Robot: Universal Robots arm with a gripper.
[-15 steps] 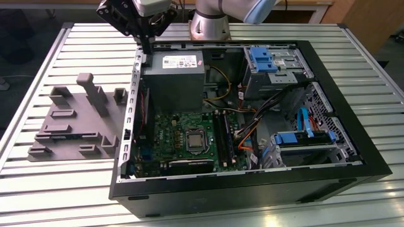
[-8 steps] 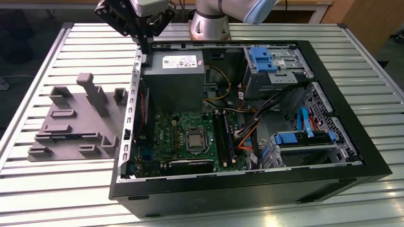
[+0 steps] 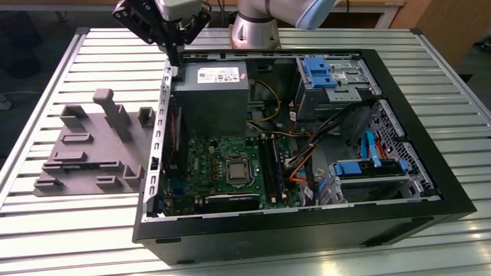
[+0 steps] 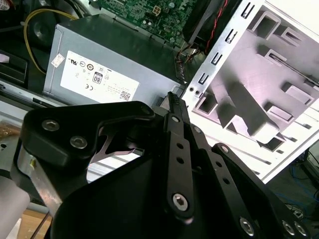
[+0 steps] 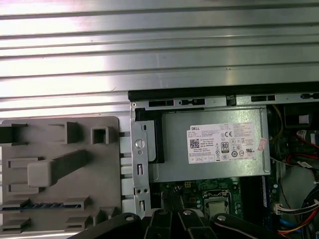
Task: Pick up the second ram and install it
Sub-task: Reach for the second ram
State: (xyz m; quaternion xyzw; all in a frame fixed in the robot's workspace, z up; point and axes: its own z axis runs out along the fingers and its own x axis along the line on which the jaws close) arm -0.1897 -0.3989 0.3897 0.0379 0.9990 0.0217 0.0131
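One stick, the second ram [image 3: 77, 167], sits in the grey fixture [image 3: 84, 138] at the exterior view's left. The gripper [image 3: 176, 53], closed on nothing, hangs upper left. A clean grasp needs it opened and squared to the stick's long edges.

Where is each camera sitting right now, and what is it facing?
Exterior view: off the arm, above the table, looking down into the open computer case; the arm and claw show at the case's far side.
First wrist view: on the wrist, looking straight down on the power supply and grey block; the claw's links show.
Second wrist view: on the wrist, looking slantwise along the claw.
Shared: all three see the power supply and grey block.
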